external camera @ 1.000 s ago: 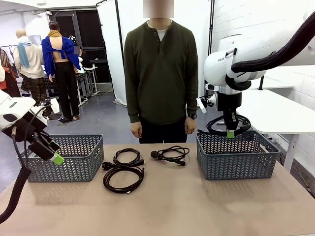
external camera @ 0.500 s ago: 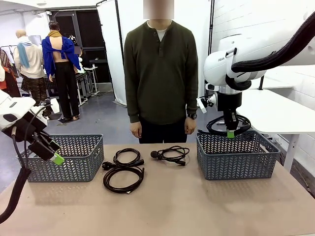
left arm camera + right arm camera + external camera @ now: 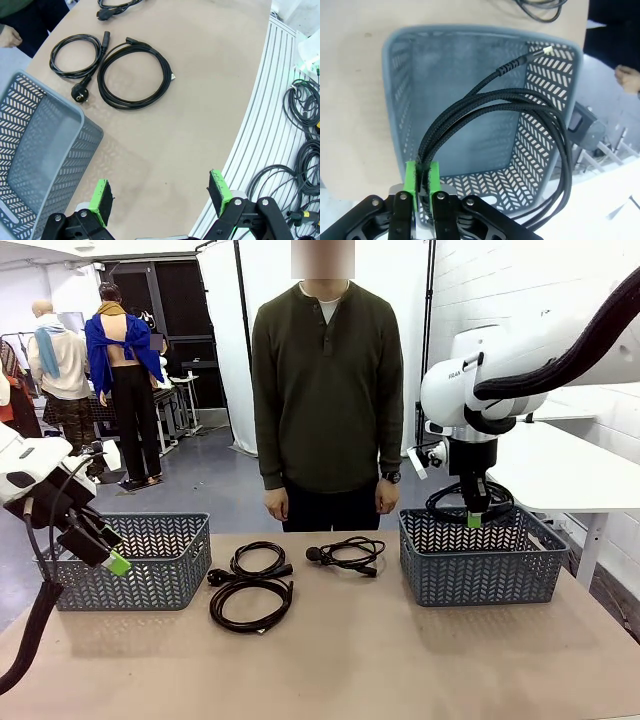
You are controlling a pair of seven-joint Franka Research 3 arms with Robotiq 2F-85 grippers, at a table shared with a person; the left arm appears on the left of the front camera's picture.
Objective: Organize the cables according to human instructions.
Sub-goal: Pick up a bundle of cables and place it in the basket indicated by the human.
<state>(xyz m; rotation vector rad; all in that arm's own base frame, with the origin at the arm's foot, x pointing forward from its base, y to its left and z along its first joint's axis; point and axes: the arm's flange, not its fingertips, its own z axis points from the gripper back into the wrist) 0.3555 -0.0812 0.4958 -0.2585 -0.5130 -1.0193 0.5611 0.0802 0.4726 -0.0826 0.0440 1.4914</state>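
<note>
Cables are what you are sorting, so take the layout from the big things down. Your table (image 3: pixel 420 670) carries a grey basket at each end. The person (image 3: pixel 326 390) stands at its far side between them, both hands hanging down and pointing at nothing.

The right basket (image 3: pixel 480 565) is the one that counts now. Your right gripper (image 3: pixel 473 519) hangs above its opening, green pads pressed together on a braided coil (image 3: pixel 437 498). In the right wrist view that coil runs away from the pads (image 3: pixel 411 175) as a long loop. Its long axis follows the basket's length and most of it hangs over the opening, though the outer strands bulge past the rim on one side. I judge a drop would land it inside, provided you first shift toward the basket's middle.

Your left gripper (image 3: pixel 110 558) hovers in front of the left basket (image 3: pixel 160 565), fingers spread wide and holding nothing. It is the nearer arm to the two coils lying close together just beside that basket. These are the large coil (image 3: pixel 131 105) and the smaller coil (image 3: pixel 51 59) with its round plug (image 3: pixel 80 93), both ahead of the fingertips in the left wrist view. A third cable (image 3: pixel 345 555) lies mid-table, in front of the person.
</note>
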